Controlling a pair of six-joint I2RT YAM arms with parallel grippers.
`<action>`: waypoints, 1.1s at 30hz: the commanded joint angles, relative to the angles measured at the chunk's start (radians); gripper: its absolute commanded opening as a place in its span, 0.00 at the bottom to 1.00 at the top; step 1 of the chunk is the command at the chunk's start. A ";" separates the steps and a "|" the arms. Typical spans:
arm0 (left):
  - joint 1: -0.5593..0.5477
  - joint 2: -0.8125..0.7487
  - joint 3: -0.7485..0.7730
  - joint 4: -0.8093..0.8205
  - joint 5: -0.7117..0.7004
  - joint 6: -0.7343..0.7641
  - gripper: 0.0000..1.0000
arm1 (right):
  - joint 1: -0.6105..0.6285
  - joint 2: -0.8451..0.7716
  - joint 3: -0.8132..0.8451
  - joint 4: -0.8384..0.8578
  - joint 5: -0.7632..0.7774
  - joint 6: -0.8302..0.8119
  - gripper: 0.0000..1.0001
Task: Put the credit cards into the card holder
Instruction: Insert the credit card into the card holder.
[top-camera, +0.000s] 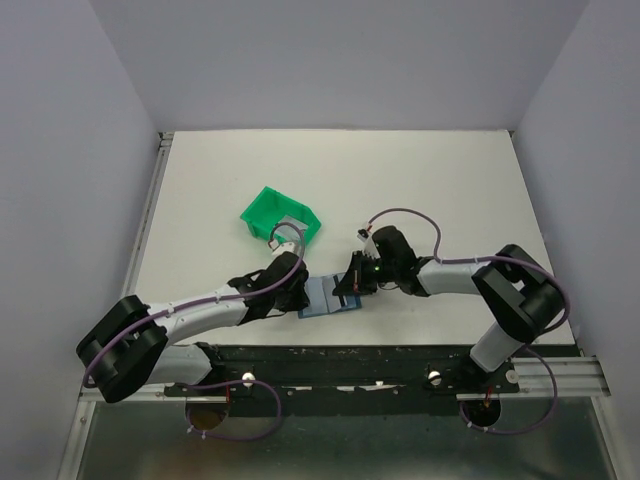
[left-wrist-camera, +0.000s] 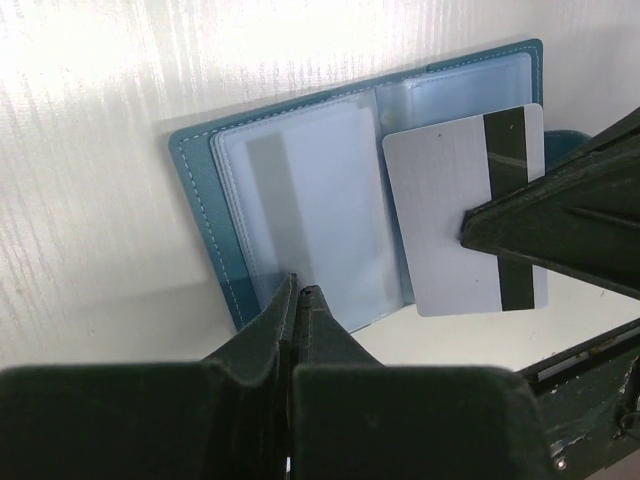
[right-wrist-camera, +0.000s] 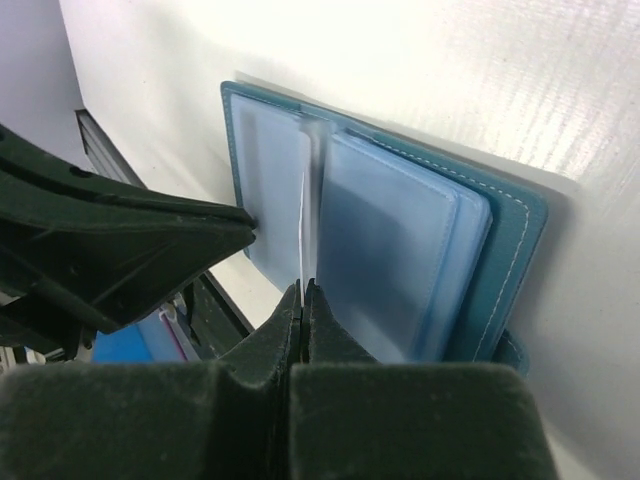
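Left gripper (left-wrist-camera: 300, 300) is nearest the lens in its own wrist view. Jaws closed, tips together, set on the near edge of the clear sleeves on one page of the card holder (left-wrist-camera: 195, 170). I cannot tell whether they pinch a sleeve or only press on it. Either way you seem to be using this arm as an anchor, so the holder does not slide when the other arm pushes.

Card holder: lying open on the table (top-camera: 450, 180), toward its near edge, between the two grippers. Sleeves face up.

Right gripper (right-wrist-camera: 302, 296): jaws clamped on a credit card (left-wrist-camera: 445, 215), taken by the edge beside its dark stripe (this leaves the opposite edge free to lead into a pocket). The card sits over the other page, its free edge about along the fold. Flat or raised, I cannot tell. By my reading it is not in a pocket yet.

A second card (left-wrist-camera: 268, 210) seems to show through a sleeve on the anchored page as a grey band behind plastic. Treat that as probable only.

Green bin (top-camera: 282, 217): further out on the table, apart from the work.

Next, as a judgement: line the free edge up with a sleeve mouth, since a tilted entry will likely catch the plastic.
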 joint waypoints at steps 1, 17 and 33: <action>0.007 -0.021 -0.028 -0.013 -0.014 -0.014 0.00 | -0.006 0.032 0.019 -0.023 0.027 0.029 0.00; 0.007 -0.013 -0.036 -0.006 -0.008 -0.010 0.00 | -0.005 0.113 0.033 0.054 -0.027 0.070 0.00; 0.009 -0.010 -0.040 0.001 -0.005 -0.017 0.00 | -0.005 0.162 0.065 0.106 -0.143 0.014 0.00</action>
